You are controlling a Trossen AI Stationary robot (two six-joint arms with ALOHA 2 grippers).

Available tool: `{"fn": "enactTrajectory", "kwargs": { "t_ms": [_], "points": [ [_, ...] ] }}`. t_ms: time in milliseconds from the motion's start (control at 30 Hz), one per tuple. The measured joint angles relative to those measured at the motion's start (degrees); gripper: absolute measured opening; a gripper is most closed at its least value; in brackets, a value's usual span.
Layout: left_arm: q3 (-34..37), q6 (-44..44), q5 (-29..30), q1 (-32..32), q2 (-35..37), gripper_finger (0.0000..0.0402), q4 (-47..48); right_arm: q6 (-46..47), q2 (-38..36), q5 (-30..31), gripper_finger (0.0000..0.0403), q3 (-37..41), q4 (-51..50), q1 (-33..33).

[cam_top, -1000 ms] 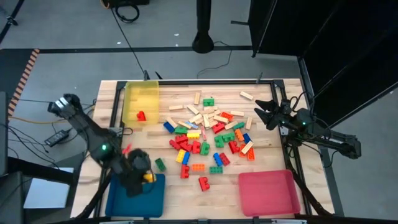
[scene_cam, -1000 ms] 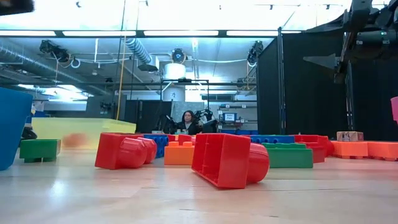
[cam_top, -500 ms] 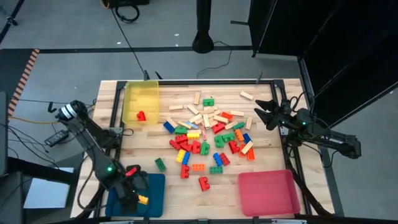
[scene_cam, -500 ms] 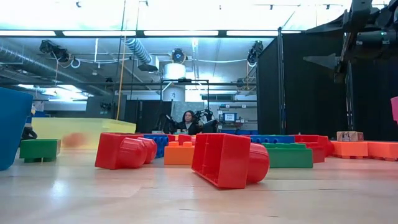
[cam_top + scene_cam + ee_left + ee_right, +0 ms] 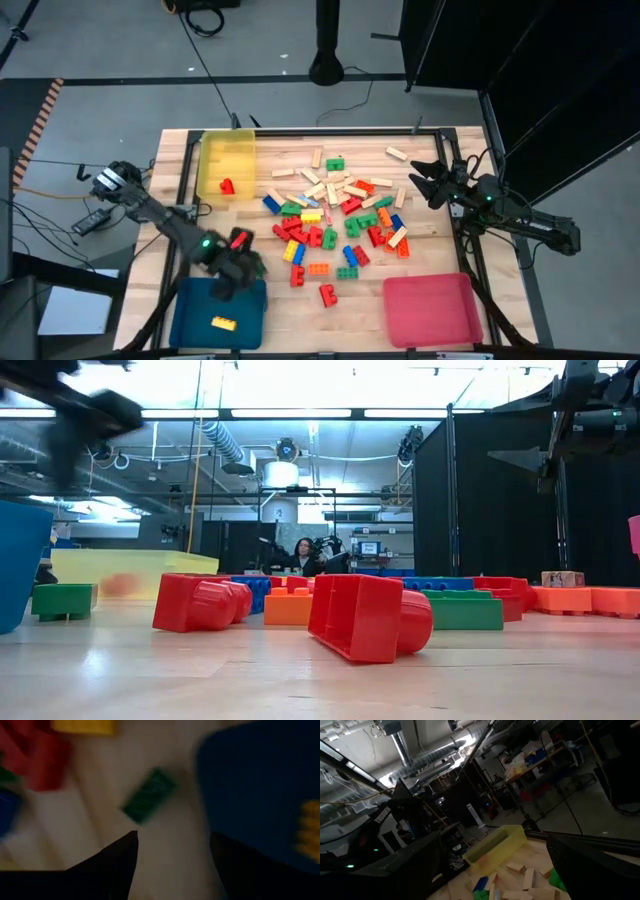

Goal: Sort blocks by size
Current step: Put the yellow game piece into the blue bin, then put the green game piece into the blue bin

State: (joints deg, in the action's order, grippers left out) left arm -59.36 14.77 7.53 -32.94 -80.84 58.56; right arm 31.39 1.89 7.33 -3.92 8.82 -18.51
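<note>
On my left I see the left end effector [image 5: 235, 275] over the rim of the blue tray [image 5: 190, 318], its dark fingers spread wide with nothing between them. A small yellow studded brick [image 5: 222, 322] lies alone on the tray's smooth floor. Only the left wrist view shows me the bare pale wood between the fingers, with a green brick [image 5: 149, 795] just beside the tray wall. Farther back the translucent yellow tray [image 5: 226, 152] holds one red brick [image 5: 227, 186]. In the middle of the slatted wooden table [image 5: 420, 262] the blocks [image 5: 335, 225] lie heaped: studded plastic ones, and plain pale wooden bars toward the far edge. The low view gives me the big red brick [image 5: 368, 616] tipped on its side. Open wood separates heap and pink tray [image 5: 431, 309]. At the right edge the right end effector [image 5: 425, 183] hangs with its fingers wide apart, empty, near the heap.
</note>
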Motion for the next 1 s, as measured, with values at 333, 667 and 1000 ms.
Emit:
{"fn": "enactTrajectory", "kwargs": {
  "t_ms": [333, 667, 1000],
  "points": [
    [4.4, -26.7, -6.8, 12.2, 0.0, 0.0251, -7.6, 1.2, 0.0, 0.0, 0.0373, 0.0, 0.0, 0.0],
    [10.4, -34.1, -13.5, 13.7, 0.0, 0.0214, -16.4, 2.1, 0.0, 0.0, 0.0373, 0.0, 0.0, 0.0],
    [21.5, -38.0, -13.2, 13.7, 0.0, 0.0213, -29.4, 4.4, 0.0, 0.5, 0.0373, 0.0, 0.0, 0.0]
  ]
}}
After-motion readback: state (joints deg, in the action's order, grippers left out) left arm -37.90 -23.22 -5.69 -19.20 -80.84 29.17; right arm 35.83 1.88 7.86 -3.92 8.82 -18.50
